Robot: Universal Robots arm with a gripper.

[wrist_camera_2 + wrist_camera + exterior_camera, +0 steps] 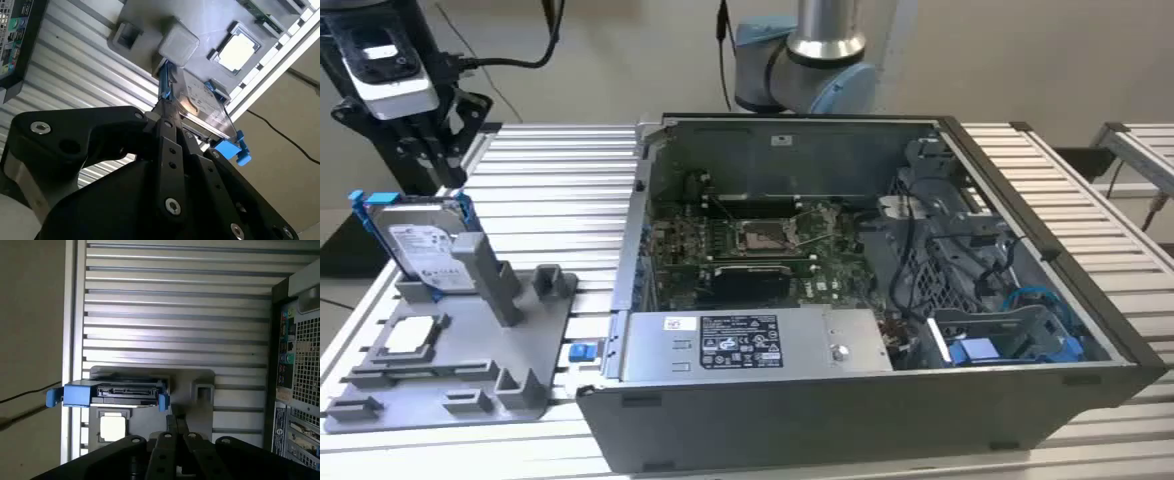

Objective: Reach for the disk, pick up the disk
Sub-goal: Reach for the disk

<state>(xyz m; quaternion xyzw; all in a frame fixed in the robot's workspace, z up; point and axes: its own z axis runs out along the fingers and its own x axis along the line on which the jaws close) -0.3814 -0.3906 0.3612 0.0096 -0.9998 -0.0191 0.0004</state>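
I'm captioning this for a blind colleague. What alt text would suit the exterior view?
The robot's black hand hangs close to the top of the disk, a blue-framed hard drive standing upright in a grey holder on a slatted metal table. To the exterior view's right sits an open computer case with its motherboard exposed.

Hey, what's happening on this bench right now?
A robot arm's gripper hangs close by the top of the disk, a blue-framed hard drive standing on edge in a grey holder on the slatted table. The disk is not yet gripped or lifted. An open computer case sits at the exterior view's right.
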